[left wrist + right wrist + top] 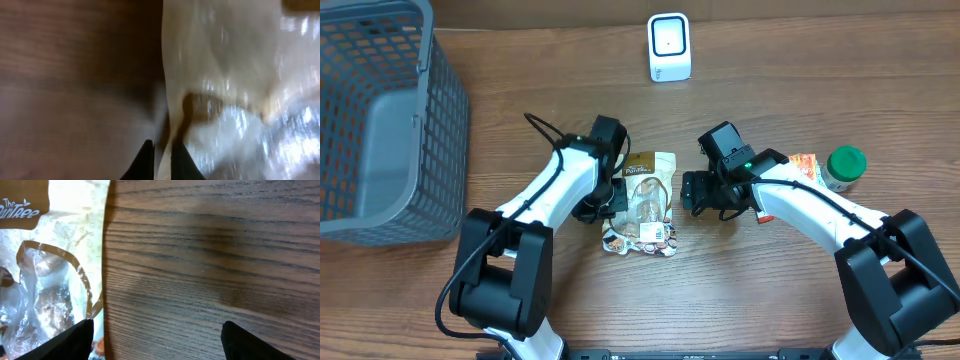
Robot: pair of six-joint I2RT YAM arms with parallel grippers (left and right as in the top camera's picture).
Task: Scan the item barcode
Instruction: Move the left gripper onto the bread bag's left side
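The item is a cream and clear snack bag (pixel 648 200) with a brown label, lying flat mid-table. My left gripper (pixel 610 195) sits at the bag's left edge. In the left wrist view its gripper (pixel 160 150) is shut on the thin edge of the bag (pixel 225 75). My right gripper (pixel 698 192) stands open just right of the bag, low over the wood. The right wrist view shows the gripper (pixel 157 330) with bare table between its fingers and the bag (pixel 55 255) at its left finger. A white scanner (pixel 669 46) stands upright at the back. A barcode shows on the bag.
A grey mesh basket (pixel 380 120) fills the far left. A green-lidded bottle (pixel 844 165) and an orange packet (pixel 803 163) lie at the right, beside my right arm.
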